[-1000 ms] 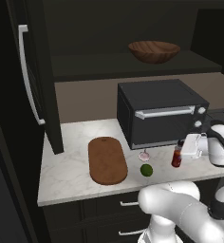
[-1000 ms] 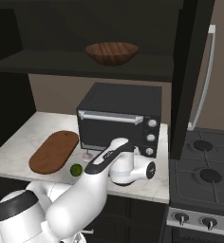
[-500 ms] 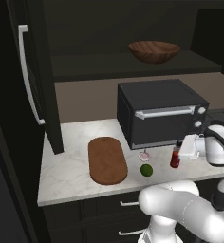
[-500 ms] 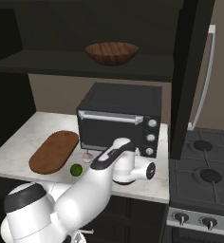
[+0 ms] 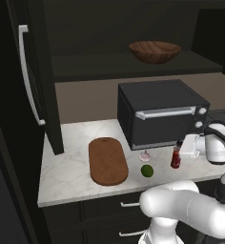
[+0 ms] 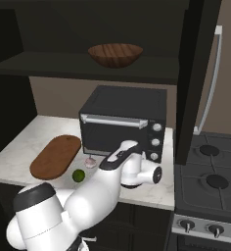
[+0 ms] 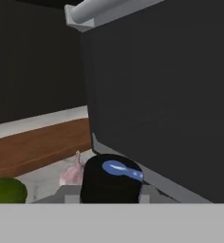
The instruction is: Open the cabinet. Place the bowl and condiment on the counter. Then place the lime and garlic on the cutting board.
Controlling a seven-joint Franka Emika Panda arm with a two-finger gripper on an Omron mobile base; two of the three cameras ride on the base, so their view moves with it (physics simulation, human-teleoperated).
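The cabinet stands open, its left door (image 5: 38, 86) swung out. On its shelf rests the wooden bowl (image 5: 155, 51) (image 6: 115, 54). The red condiment bottle (image 5: 176, 157) stands upright on the marbled counter (image 5: 66, 176), right of the lime (image 5: 147, 170) (image 6: 79, 175) and the garlic (image 5: 144, 156) (image 6: 90, 162). My gripper (image 5: 179, 147) reaches in from the right and is shut on the bottle's black cap (image 7: 111, 179). The cutting board (image 5: 107, 160) (image 6: 55, 156) lies bare to the left. The hand view has the garlic (image 7: 72, 173), lime (image 7: 7, 191) and board (image 7: 33, 147) beyond the cap.
A black toaster oven (image 5: 159, 114) (image 6: 122, 122) stands right behind the bottle, its front (image 7: 171, 95) close to the hand. A gas stove (image 6: 210, 181) adjoins the counter on the right. The right cabinet door (image 6: 200, 73) hangs open above it.
The bottle and the hand stay where they were on the counter. The arm's elbow has shifted slightly.
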